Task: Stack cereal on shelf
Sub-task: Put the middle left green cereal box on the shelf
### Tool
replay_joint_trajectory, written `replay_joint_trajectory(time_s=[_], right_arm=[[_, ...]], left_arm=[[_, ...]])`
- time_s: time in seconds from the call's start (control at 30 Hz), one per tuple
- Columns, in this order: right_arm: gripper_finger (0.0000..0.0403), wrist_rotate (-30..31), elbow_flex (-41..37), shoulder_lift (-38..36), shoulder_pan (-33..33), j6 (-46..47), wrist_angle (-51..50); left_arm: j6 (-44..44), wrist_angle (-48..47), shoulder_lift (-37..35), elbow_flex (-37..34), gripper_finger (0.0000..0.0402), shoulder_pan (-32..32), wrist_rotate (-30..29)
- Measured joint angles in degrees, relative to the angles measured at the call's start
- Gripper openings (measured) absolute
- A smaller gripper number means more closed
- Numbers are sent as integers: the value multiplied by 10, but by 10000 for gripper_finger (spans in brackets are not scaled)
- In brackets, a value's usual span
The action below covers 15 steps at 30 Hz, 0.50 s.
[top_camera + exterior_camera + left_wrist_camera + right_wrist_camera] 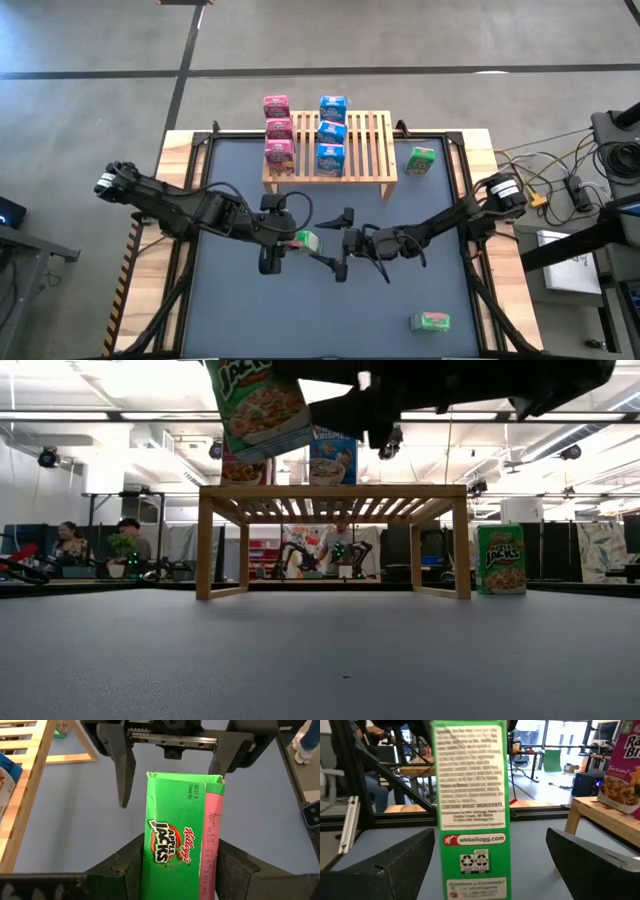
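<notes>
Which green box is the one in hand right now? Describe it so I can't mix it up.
In front of the wooden rack, at mid-table, the left gripper is shut on a green Apple Jacks box. Unlike the other green boxes, it is off the mat.

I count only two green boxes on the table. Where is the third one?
In the high view, the third green box is at mid-table, in front of the shelf, held up by the left tool facing the open right tool.
</notes>
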Motion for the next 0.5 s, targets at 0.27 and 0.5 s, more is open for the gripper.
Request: replay_joint_trajectory(time_s=[0.27,0.5], right_arm=[[343,-1,22,15,-3,3,-36],[273,-6,48,13,-3,11,-114]], left_arm=[[0,-2,-1,0,168,0,0],[3,-1,-1,0,168,0,0]])
